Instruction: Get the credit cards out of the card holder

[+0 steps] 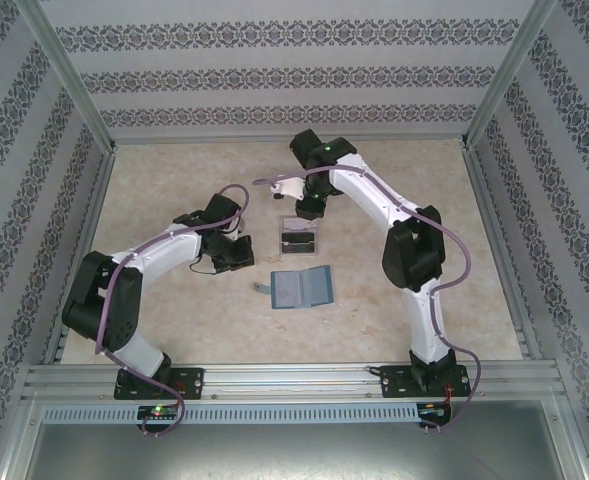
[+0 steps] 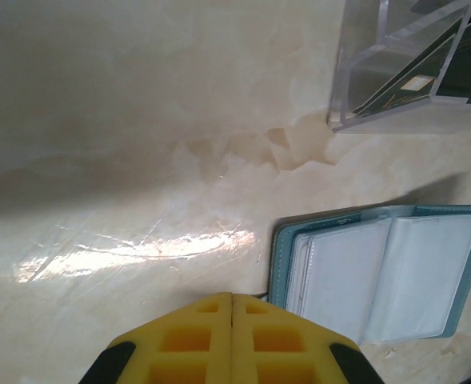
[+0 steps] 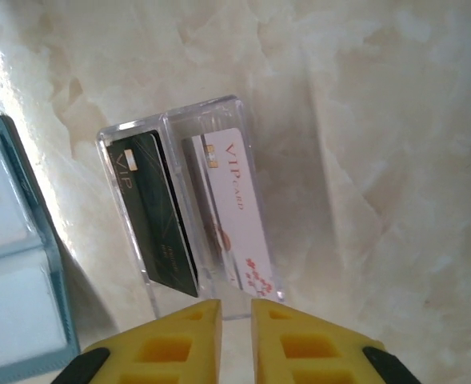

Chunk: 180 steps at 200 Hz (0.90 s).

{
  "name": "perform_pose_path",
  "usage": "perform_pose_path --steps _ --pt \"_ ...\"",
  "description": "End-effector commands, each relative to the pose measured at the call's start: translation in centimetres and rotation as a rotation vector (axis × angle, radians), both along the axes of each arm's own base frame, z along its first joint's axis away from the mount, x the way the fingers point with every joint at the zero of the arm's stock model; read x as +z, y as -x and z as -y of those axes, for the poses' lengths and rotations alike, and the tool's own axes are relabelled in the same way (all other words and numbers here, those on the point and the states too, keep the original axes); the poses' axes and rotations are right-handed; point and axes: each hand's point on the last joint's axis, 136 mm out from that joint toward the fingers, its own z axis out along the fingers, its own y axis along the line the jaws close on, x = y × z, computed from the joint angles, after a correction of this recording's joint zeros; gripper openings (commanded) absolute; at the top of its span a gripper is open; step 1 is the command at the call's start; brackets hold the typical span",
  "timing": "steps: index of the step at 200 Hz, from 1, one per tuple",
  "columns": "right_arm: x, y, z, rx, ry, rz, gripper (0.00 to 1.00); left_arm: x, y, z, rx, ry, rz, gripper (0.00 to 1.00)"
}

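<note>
**Card holder (image 1: 302, 289) looks emptied, both grippers carry nothing**

The teal card holder lies spread open and flat on the table (image 1: 234, 330), just below the centre of the overhead frame, with its little grey tab pointing toward the left of the picture. In the left wrist view its pale sleeves fill the lower right of the frame, and no card face shows in any of them. Whether a card sits deeper in a pocket cannot be told.

Directly above the holder in the overhead frame, near it but not touching, stands the clear plastic box (image 1: 299, 238). The right wrist view shows two cards leaning inside it, one to a compartment: a dark card (image 3: 159, 216) on the left of that frame and a pale card (image 3: 237, 212) with red print beside it.

The left gripper (image 2: 231, 336) has its yellow fingers pressed together with nothing between them, low over bare table just left of the holder. The right gripper (image 3: 235, 336) hovers over the far rim of the box, its fingers a narrow gap apart and empty.

Judged from this, the removal is done or nearly so. What is left is at most a check of the pockets and drawing the arms back.
</note>
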Motion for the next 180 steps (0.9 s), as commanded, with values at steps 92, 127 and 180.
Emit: perform_pose_path --steps 92,127,180 --pt "1.0 3.6 -0.5 -0.815 -0.413 -0.168 0.10 0.7 -0.6 4.8 -0.094 0.087 0.009 0.01" --pt "0.9 6.5 -1.9 -0.959 -0.505 -0.340 0.08 0.1 0.3 5.8 -0.138 0.074 -0.026 0.01" --pt "-0.6 10.3 -3.3 -1.038 -0.530 -0.512 0.13 -1.6 2.2 7.1 -0.191 0.043 -0.077 0.00"
